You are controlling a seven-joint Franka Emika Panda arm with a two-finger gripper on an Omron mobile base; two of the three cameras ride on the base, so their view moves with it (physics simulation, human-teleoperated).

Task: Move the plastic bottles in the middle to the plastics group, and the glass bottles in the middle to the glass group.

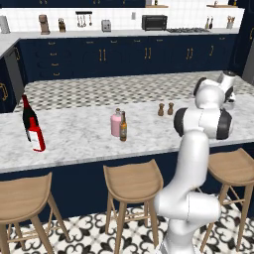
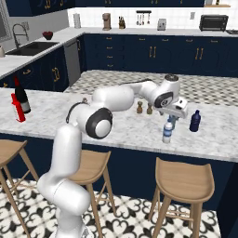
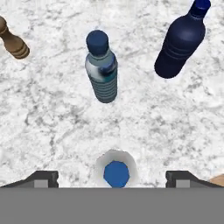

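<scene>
In the right base view the white arm rises from the lower left, bends at a dark elbow joint near the frame's middle, and stretches rightward over the marble counter point(image 2: 56, 116), its wrist turned so the gripper point(image 2: 173, 122) points down at right of centre. Directly beneath it stands the clear water bottle point(image 2: 168, 131), upright on the counter with the teal bottle point(image 2: 171, 122) just behind it, largely hidden by the hand, and the navy bottle point(image 2: 195, 121) a little to the right. The hand view looks straight down: the water bottle point(image 3: 116, 173) sits at bottom centre, seen cap-on, between the two dark fingertips point(image 3: 41, 179), which stand far apart at the lower left and lower right corners and touch nothing, so the jaws are wide and empty. Above it in that view are the teal bottle point(image 3: 102, 70) at upper centre, the navy bottle point(image 3: 181, 41) at upper right, and a brown pepper mill point(image 3: 13, 41) at the upper left edge. In the left base view the brown beer bottle point(image 1: 123, 127) and the pink bottle point(image 1: 116, 123) stand touching or nearly so at centre frame, while the wine bottle point(image 1: 29, 115) and the red bottle point(image 1: 36, 134) stand together at far left. Wooden stools point(image 1: 133, 181) line the counter's near side.
</scene>
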